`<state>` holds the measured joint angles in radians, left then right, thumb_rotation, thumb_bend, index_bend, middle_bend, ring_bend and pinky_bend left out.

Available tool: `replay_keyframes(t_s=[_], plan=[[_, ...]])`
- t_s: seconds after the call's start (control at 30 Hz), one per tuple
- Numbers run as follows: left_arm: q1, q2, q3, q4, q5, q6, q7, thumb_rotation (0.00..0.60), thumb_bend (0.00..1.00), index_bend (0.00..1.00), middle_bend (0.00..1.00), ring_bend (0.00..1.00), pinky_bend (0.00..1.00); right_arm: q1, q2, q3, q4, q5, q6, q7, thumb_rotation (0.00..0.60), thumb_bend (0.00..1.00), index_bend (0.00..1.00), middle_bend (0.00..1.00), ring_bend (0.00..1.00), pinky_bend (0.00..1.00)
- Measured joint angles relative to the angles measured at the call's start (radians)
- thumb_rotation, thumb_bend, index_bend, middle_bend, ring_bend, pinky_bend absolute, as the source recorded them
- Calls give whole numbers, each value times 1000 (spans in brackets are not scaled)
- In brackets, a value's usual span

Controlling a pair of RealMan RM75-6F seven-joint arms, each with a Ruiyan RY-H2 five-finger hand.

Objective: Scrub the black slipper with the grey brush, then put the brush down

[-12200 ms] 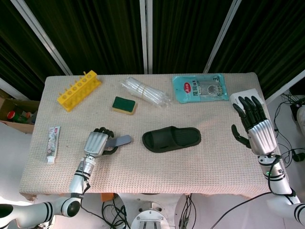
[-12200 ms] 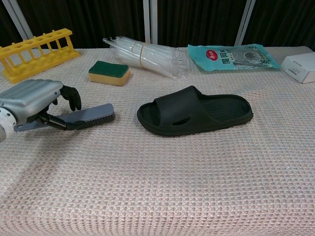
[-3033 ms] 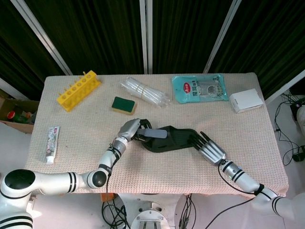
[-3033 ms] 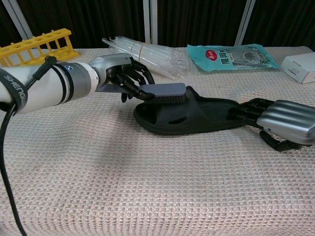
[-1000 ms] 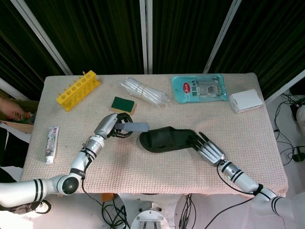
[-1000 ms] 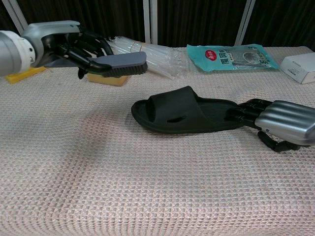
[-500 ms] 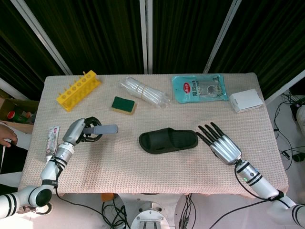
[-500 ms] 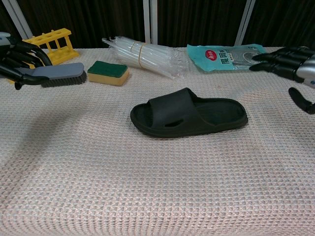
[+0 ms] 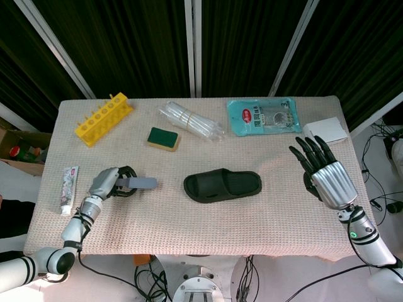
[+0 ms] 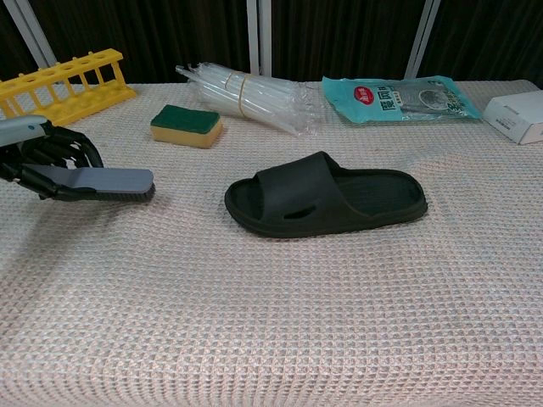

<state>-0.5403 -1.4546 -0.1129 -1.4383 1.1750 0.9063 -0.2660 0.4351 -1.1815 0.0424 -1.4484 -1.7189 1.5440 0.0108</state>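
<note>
Bristles of the grey plastic scrub brush (image 9: 137,183) are just above the table as the left hand (image 9: 106,182) holds its handle (evidently being set down), well left of the black rubber slipper (image 9: 222,186); the right hand (image 9: 327,174) is spread wide, holding nothing.

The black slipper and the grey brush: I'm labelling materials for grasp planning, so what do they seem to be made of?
Black slipper: probably moulded foam or rubber, matte, one seamless piece with soft rounded edges. Grey brush: smooth matte grey back, likely plastic, with dark bristles beneath; its handle is held by the left robot hand.
</note>
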Motion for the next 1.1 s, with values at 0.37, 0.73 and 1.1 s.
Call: replay_keyframes(t_s=[0.37, 0.73, 1.1], plan=[[9, -37, 7, 71, 19, -23, -32, 600, 397, 595, 610, 585, 593, -13, -4, 8, 7, -1, -11, -4, 600, 778, 0, 0, 0, 0], [12, -44, 21, 111, 83, -49, -109, 600, 347, 255, 313, 292, 391, -26, 0, 23, 3, 2, -18, -32, 600, 778, 0, 0, 0, 0], [22, -44, 24, 119, 121, -14, -110, 600, 347, 255, 293, 193, 325, -34, 0, 34, 5, -1, -15, -36, 600, 778, 0, 0, 0, 0]])
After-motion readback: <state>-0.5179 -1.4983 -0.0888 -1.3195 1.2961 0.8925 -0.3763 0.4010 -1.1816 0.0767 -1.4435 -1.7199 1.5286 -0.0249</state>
